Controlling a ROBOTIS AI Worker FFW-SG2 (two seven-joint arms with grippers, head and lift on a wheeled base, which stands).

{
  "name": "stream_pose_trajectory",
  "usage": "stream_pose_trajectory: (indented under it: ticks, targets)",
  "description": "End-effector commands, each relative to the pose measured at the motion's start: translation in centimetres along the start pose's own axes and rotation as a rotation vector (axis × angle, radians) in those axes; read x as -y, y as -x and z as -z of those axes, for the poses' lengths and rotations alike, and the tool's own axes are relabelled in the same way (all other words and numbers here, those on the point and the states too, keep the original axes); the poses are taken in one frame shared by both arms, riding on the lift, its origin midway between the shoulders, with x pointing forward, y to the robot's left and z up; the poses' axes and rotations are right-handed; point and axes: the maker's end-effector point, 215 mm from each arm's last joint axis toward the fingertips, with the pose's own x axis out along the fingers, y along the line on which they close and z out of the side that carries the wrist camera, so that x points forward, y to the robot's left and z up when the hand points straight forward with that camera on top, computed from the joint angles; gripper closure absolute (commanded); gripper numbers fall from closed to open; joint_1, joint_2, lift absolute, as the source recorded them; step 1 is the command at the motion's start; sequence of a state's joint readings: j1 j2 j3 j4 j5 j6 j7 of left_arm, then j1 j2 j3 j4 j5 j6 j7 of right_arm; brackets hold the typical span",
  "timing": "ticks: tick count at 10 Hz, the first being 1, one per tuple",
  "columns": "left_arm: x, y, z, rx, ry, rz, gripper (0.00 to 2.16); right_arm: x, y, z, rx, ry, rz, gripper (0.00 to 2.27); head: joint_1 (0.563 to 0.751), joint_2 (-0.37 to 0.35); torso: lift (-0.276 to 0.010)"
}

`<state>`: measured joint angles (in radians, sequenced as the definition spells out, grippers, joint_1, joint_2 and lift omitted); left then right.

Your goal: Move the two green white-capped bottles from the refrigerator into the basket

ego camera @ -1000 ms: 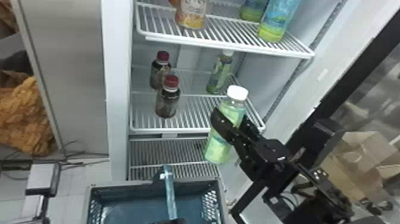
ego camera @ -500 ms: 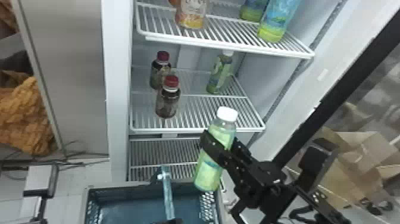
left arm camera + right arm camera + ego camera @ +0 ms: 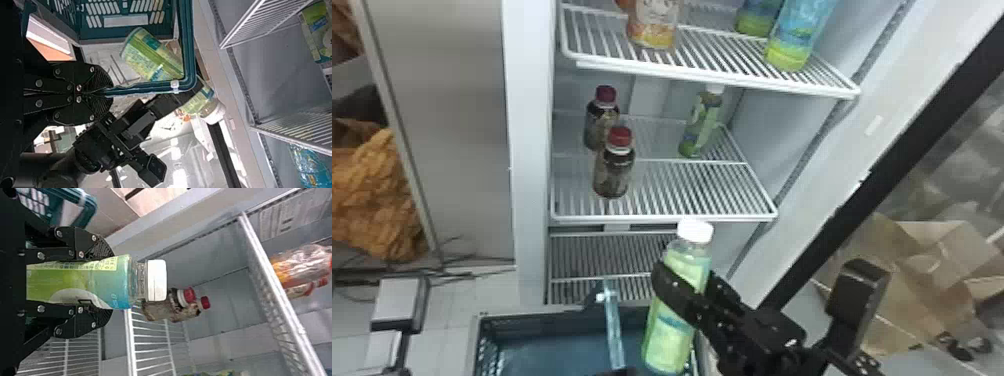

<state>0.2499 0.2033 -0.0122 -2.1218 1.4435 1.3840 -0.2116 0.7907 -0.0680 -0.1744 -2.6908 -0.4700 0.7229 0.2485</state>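
Observation:
In the head view my right gripper (image 3: 689,287) is shut on a green white-capped bottle (image 3: 677,320), tilted over the basket's (image 3: 557,314) right end. The right wrist view has this bottle (image 3: 86,280) between the two fingers of the right gripper (image 3: 103,282). Another green white-capped bottle (image 3: 701,125) stands at the back right of the fridge's middle shelf. My left gripper (image 3: 109,93) is shut on the rim of the basket (image 3: 188,47) in the left wrist view, where the held bottle (image 3: 152,56) appears partly behind that rim.
Two dark red-capped bottles (image 3: 614,170) stand on the left of the middle shelf (image 3: 662,218). Above is a shelf (image 3: 712,77) with an orange-labelled bottle (image 3: 653,25) and blue-green bottles (image 3: 794,35). The open fridge door's dark edge (image 3: 887,160) runs along the right.
My right gripper has carried the bottle down and to the left, from before the middle shelf to the basket's right end. The basket has stayed in place.

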Motion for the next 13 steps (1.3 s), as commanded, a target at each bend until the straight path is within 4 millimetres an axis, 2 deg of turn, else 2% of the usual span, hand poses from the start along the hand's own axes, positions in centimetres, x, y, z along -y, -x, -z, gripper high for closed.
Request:
stream_pose_trajectory:
  ticks: [1, 3, 7, 9, 11, 13]
  targets:
    - [0.0, 0.0, 0.0, -0.002, -0.002, -0.003, 1.13, 0.1, 0.2, 1.4, -0.042, -0.013, 0.004, 0.84, 0.695, -0.35, -0.263]
    - [0.0, 0.0, 0.0, -0.002, -0.002, -0.003, 1.13, 0.0, 0.3, 3.6, -0.107, -0.046, -0.004, 0.84, 0.695, -0.35, -0.263]
    - [0.0, -0.1, 0.0, -0.003, -0.004, -0.003, 1.13, 0.2, 0.2, 5.7, -0.158, -0.082, -0.008, 0.8, 0.695, -0.35, -0.263]
    - [0.0, -0.1, 0.0, -0.003, -0.004, -0.003, 1.13, 0.4, 0.2, 5.4, -0.154, -0.072, -0.005, 0.5, 0.695, -0.35, -0.263]
    - [0.0, -0.1, 0.0, -0.003, -0.004, -0.001, 1.13, 1.3, 0.4, 4.7, -0.135, -0.054, 0.014, 0.43, 0.695, -0.35, -0.263]
    - [0.1, -0.1, 0.0, -0.001, -0.001, 0.001, 1.13, 2.9, 0.3, 2.4, -0.064, -0.006, 0.054, 0.44, 0.695, -0.35, -0.263]
